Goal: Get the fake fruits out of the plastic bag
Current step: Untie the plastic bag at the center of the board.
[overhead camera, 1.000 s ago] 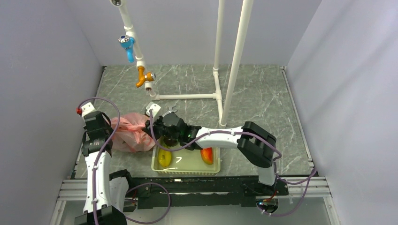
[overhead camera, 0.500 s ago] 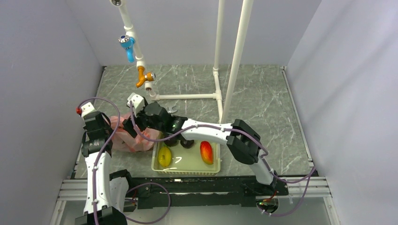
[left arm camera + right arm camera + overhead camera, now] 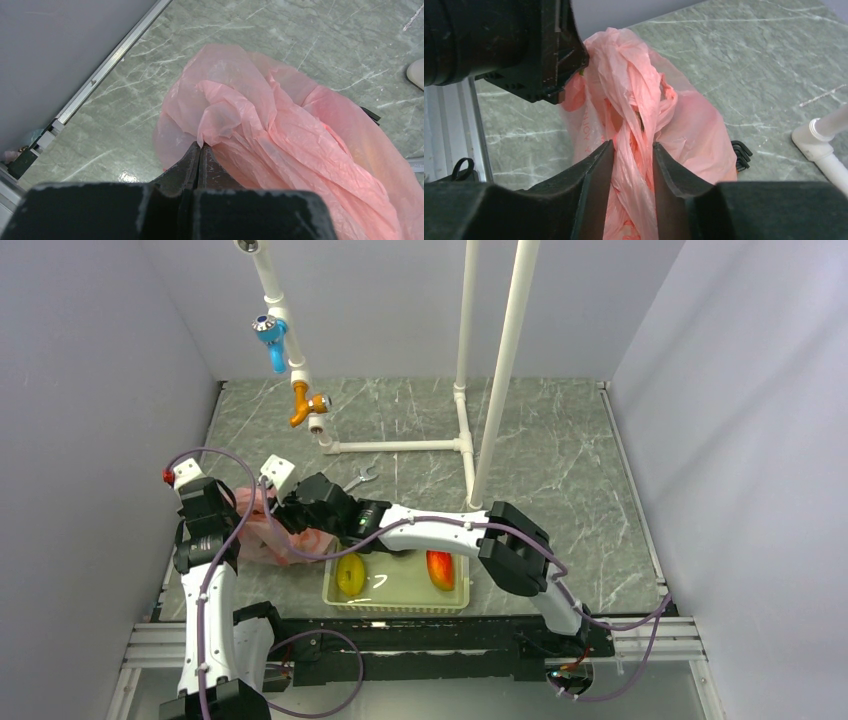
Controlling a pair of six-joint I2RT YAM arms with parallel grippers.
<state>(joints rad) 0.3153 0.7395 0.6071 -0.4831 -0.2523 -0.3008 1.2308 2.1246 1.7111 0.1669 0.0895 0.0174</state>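
The pink plastic bag lies crumpled on the marble table, left of the pale green basket. My left gripper is shut on a fold at the bag's left edge. My right gripper is open, with its fingers either side of the bag's twisted handles. A yellow-orange oval fruit lies in the basket. The bag hides whatever fruits are inside it.
A red-orange mango-like fruit lies in the basket. A small wrench lies behind the right arm. A black bundle of keys sits beside the bag. A white pipe frame with taps stands behind.
My right arm has swung left from above the basket to the bag, and its open fingers now straddle the handles. The left arm has not moved.
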